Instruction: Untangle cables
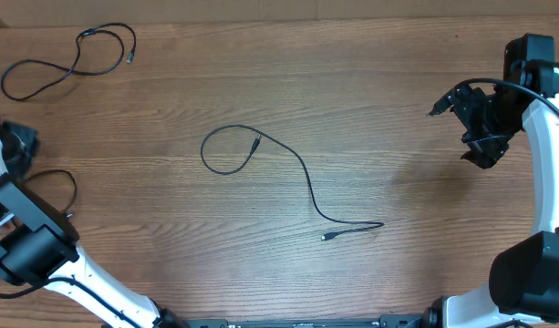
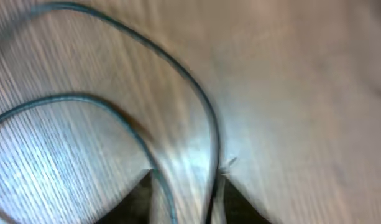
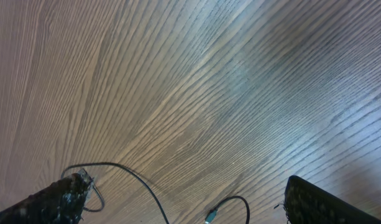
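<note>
Three thin black cables lie apart on the wood table. One is looped at the far left corner [image 1: 78, 59]. One runs from a loop at the centre [image 1: 261, 159] to a plug at the front; its plug end shows in the right wrist view [image 3: 210, 216]. The third [image 1: 56, 173] curls beside my left gripper [image 1: 10, 146]. The blurred left wrist view shows two strands of that cable [image 2: 196, 93] running between the left fingertips [image 2: 184, 193], which stand narrowly apart with table visible between them. My right gripper [image 1: 480, 128] is open wide and empty, raised at the far right [image 3: 187, 205].
The wood table [image 1: 398, 82] fills the view. The right arm's thick black wire [image 1: 498, 84] arcs over its wrist. The left arm's base and links [image 1: 42, 251] occupy the front left corner.
</note>
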Action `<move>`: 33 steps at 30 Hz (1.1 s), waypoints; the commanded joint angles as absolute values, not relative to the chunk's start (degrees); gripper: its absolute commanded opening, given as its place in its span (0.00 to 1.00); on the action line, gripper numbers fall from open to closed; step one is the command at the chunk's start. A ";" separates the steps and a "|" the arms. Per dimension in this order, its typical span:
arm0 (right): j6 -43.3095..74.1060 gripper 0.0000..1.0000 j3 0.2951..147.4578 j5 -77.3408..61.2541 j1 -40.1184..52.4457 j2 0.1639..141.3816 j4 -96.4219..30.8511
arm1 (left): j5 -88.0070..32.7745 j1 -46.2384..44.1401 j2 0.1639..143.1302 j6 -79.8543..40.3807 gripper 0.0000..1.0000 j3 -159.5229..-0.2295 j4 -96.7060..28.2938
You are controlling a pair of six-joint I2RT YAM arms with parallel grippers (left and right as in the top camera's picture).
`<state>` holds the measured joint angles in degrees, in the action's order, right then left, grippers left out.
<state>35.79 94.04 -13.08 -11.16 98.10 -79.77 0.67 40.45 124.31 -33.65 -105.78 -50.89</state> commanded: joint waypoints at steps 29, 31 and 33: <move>35.79 1.00 94.13 -12.64 -11.27 98.13 -79.79 | 10.50 43.05 124.99 -37.45 1.00 -93.08 -58.94; 35.79 1.00 94.13 -12.67 -11.27 98.13 -79.79 | 10.52 43.51 124.99 -36.95 0.99 -92.62 -57.93; 35.79 1.00 94.13 -12.64 -11.27 98.13 -79.79 | 10.48 43.86 124.99 -36.10 0.99 -92.64 -57.28</move>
